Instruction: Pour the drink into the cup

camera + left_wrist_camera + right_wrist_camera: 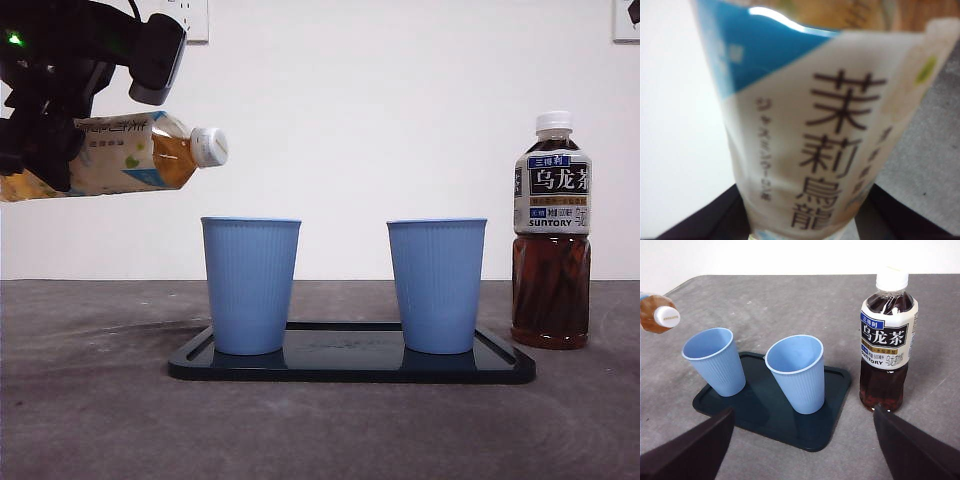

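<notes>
The left end effector [45, 150] held the jasmine tea bottle [130, 152] clamped around its labelled body, lying almost level in the air above and to the left of the left cup [250, 285]. Its white cap [208, 146] pointed right, toward the cup, and appeared to be on the neck. In the left wrist view the label [825, 140] filled the picture, with the dark jaws closed on either side of the bottle.

Two blue cups stood upright on the dark tray [350, 368]; the right cup [436, 285] stood well apart from the left one. A capped oolong tea bottle [552, 230] stood on the bench [90, 420] just right of the tray. The right end effector [800, 450] hung back on the near side with its jaws spread wide, holding nothing.

To pour well, the mouth probably needed to travel further right until it sat over the left cup's opening, since the cap lay slightly left of the rim. The tilt should then deepen slowly, keeping the neck low and centred so that nothing would spill onto the tray. With the cap on, no liquid could leave, which looked like the chief obstacle.
</notes>
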